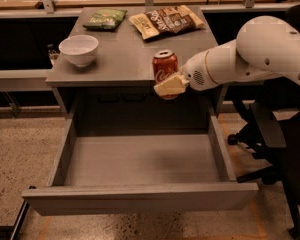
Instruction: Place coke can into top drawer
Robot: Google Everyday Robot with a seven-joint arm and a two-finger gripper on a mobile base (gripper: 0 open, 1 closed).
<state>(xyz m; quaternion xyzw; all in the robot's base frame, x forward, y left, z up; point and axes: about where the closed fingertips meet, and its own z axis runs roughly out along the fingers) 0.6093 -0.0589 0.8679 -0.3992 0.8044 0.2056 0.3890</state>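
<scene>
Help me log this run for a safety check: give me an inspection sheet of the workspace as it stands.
Surface: grey cabinet top, flat, partly occupied.
Job's things: coke can upright, held at the cabinet's front edge above the top drawer, which is pulled open with nothing visible inside.
Clutter: white bowl at left; green snack bag and brown snack bag at the back.
Grippers: gripper at the can's lower part, shut on it, arm reaching in from the right.
Cables: black cord at the back, top right.
Surroundings: black office chair at right; speckled floor.
</scene>
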